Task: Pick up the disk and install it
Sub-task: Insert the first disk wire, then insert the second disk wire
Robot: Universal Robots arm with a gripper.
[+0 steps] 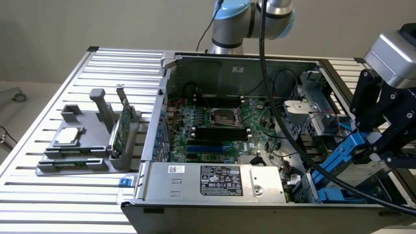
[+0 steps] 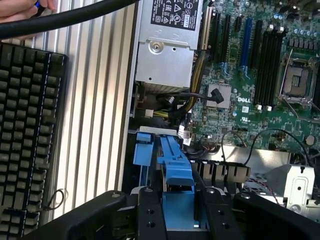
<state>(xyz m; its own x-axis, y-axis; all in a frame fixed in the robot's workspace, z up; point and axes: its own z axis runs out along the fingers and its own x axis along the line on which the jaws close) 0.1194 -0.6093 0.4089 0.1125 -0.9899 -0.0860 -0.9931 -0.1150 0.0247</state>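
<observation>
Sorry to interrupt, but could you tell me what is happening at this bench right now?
A robot arm is working over an open computer case on the slatted table. Its gripper has its jaws closed on the disk, held by the blue carrier rails and tilted at the case's side on the exterior view's right, above the drive bay. The disk is not yet seated. The power supply lies close by.
</observation>
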